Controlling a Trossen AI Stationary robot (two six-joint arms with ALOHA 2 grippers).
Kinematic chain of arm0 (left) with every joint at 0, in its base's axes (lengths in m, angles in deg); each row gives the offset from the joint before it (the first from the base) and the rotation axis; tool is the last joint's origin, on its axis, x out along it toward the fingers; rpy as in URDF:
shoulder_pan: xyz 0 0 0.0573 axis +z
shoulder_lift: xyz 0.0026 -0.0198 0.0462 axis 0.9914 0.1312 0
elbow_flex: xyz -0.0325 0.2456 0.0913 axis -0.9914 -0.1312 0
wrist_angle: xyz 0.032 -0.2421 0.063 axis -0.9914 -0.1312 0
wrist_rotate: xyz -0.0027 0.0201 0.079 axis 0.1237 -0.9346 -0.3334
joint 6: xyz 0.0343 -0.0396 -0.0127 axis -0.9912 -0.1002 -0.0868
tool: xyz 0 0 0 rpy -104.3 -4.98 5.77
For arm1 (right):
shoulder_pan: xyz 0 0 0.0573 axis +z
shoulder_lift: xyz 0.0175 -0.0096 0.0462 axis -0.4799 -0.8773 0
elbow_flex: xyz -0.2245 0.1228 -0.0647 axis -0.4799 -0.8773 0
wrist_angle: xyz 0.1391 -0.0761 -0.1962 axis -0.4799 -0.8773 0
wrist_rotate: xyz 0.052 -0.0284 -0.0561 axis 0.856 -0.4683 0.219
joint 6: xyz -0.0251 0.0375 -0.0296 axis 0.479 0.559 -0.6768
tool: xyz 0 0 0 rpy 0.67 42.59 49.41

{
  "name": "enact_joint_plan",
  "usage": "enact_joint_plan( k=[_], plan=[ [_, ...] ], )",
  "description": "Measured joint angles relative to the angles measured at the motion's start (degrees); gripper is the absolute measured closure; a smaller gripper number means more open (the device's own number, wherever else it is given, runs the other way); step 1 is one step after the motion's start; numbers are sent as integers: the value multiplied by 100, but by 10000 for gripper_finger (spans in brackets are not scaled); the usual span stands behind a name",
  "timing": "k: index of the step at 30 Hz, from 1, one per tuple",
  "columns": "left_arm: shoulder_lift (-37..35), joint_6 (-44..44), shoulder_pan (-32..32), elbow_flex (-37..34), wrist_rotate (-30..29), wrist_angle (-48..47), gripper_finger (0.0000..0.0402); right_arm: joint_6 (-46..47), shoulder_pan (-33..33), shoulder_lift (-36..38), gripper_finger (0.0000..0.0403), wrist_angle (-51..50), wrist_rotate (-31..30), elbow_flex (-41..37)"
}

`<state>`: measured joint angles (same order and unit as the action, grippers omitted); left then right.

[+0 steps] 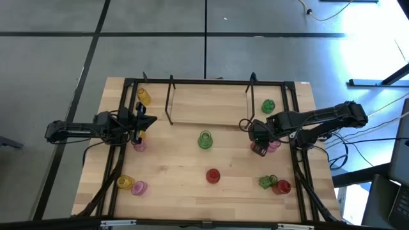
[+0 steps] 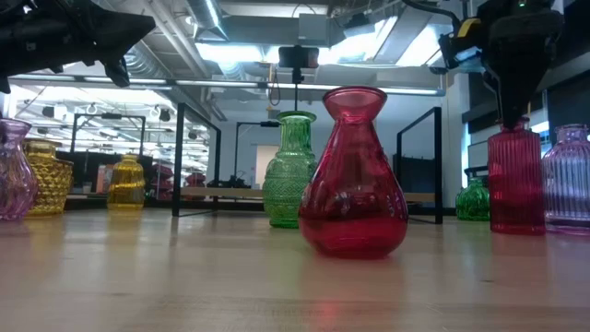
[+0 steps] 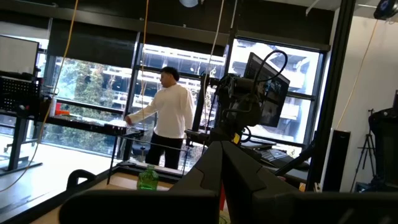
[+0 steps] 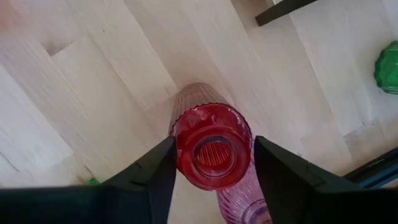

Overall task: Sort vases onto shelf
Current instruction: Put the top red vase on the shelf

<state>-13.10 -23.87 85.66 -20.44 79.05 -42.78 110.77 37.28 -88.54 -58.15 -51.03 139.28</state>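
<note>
My right gripper points down over a tall ribbed red vase that stands upright on the table at the right, in front of the shelf's right end. Its open fingers flank the vase's mouth. A ribbed pink vase stands right beside it. The shelf lies at the far middle with nothing on its board. Other vases stand about the table: green, red, green, yellow. My left gripper waits shut above the table's left side. My right gripper comes from above, one finger on each side of the red vase's rim. I cannot tell whether the fingers touch the rim. The vase stands upright on its base on the table.
More vases stand near the front: yellow and pink at the left, green and red at the right. A pink vase stands below my left gripper. A person stands in the room beyond the table.
</note>
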Motion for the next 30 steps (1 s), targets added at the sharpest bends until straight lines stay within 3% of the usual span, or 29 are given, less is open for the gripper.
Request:
enact_joint_plan(
  k=[10, 20, 30],
  plan=[
    [-1, 0, 0, 0, 0, -1, 400, -12, 0, 2, 277, -17, 42, 4],
    [-1, 0, -1, 0, 0, 0, 400, -215, 0, -3, 281, 65, 47, 69],
    [0, -2, -2, 0, 0, 0, 400, -508, 0, -4, 282, 228, -18, 650]
  ],
)
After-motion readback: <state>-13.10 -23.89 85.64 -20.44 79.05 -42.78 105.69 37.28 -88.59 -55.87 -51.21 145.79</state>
